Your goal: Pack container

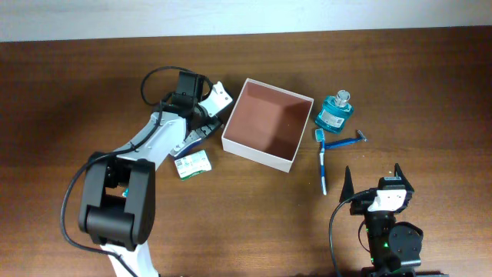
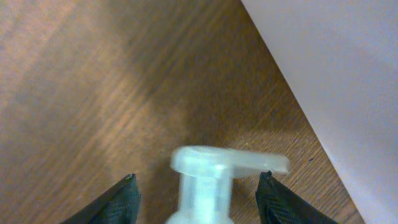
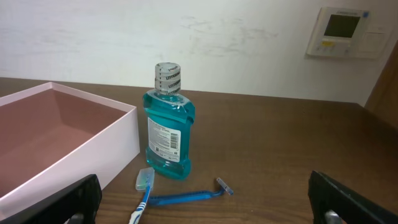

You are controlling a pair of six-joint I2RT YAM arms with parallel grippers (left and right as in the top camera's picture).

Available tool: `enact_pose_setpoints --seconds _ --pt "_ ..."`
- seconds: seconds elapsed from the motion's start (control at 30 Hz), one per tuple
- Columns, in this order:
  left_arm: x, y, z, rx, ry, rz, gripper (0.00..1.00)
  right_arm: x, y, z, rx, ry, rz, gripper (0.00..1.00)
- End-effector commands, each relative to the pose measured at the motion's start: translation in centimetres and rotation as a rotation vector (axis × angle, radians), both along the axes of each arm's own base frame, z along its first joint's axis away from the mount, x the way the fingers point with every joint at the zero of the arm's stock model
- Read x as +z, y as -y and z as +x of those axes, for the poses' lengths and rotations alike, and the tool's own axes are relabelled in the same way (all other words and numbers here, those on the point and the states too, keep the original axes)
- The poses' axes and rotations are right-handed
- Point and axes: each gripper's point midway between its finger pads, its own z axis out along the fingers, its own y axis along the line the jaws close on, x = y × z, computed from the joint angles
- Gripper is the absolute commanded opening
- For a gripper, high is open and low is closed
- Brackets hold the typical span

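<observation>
Left jaws hold pump bottle (image 2: pixel 205 180) beside container (image 1: pixel 257 153) — right jaws gaping.

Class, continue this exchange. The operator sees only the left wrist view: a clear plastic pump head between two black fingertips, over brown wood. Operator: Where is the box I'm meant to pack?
Observer: The square, shallow, white-walled container with the reddish-brown inside sits right beside the left gripper, on the right arm's side.
Operator: Is anything in it yet?
Observer: No. From overhead, nothing shows inside it.
Operator: What else is there to pack?
Observer: Past the container's far side are a teal mouthwash bottle, a blue toothbrush and a blue razor, in front of the open right gripper.
</observation>
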Motion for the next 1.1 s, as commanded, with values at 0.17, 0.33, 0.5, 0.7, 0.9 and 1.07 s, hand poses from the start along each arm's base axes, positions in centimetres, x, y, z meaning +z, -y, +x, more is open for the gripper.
enact_pose_setpoints --seconds 0.17,0.33,0.5,0.7,0.9,1.07 --pt "-1.3 -0.2 0.2 -0.010 -0.018 0.016 0.51 -0.3 0.1 0.0 -0.006 -0.005 0.001 0.99" --pt "-1.6 -0.2 0.2 -0.009 -0.020 0.017 0.46 -0.3 0.1 0.0 -0.006 -0.005 0.001 0.99" --pt "-2.0 -0.5 0.2 -0.009 -0.026 0.023 0.44 -0.3 0.1 0.0 -0.006 -0.005 0.001 0.99" --pt "-2.6 -1.6 0.4 0.022 -0.026 0.080 0.44 -0.3 0.1 0.0 -0.006 -0.005 0.001 0.99" --pt "-2.4 -2.7 1.0 0.058 0.005 0.137 0.27 -0.3 0.1 0.0 -0.006 -0.005 0.001 0.99" --pt "-0.9 -2.5 1.8 0.062 0.038 0.129 0.08 -0.3 0.1 0.0 -0.006 -0.005 0.001 0.99"
